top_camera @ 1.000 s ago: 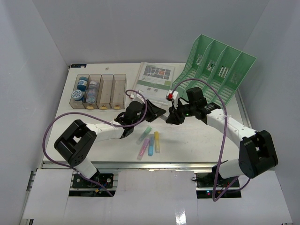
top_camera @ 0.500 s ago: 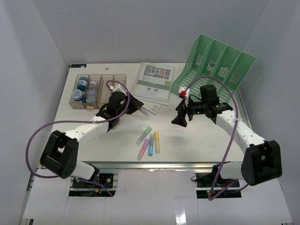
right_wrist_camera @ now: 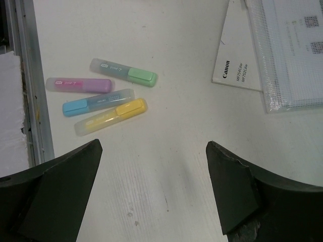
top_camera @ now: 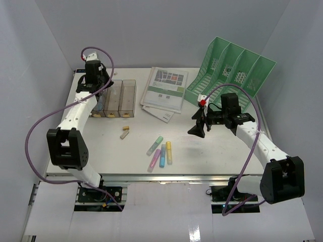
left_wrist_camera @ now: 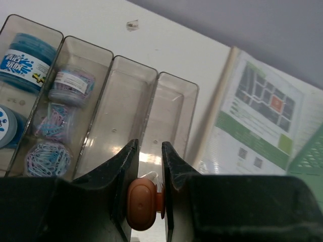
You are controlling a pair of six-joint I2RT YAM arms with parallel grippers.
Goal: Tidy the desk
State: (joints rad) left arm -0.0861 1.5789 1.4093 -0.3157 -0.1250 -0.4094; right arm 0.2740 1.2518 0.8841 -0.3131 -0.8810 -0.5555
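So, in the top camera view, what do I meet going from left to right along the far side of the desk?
Clear four-compartment tray → stack of printed papers → green file rack. The left gripper, shut on a small brown item, hangs over the tray, so I leave it out.

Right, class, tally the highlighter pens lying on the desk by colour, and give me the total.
Green highlighter: 1
Purple highlighter: 1
Blue highlighter: 1
Yellow highlighter: 1
Total: 4
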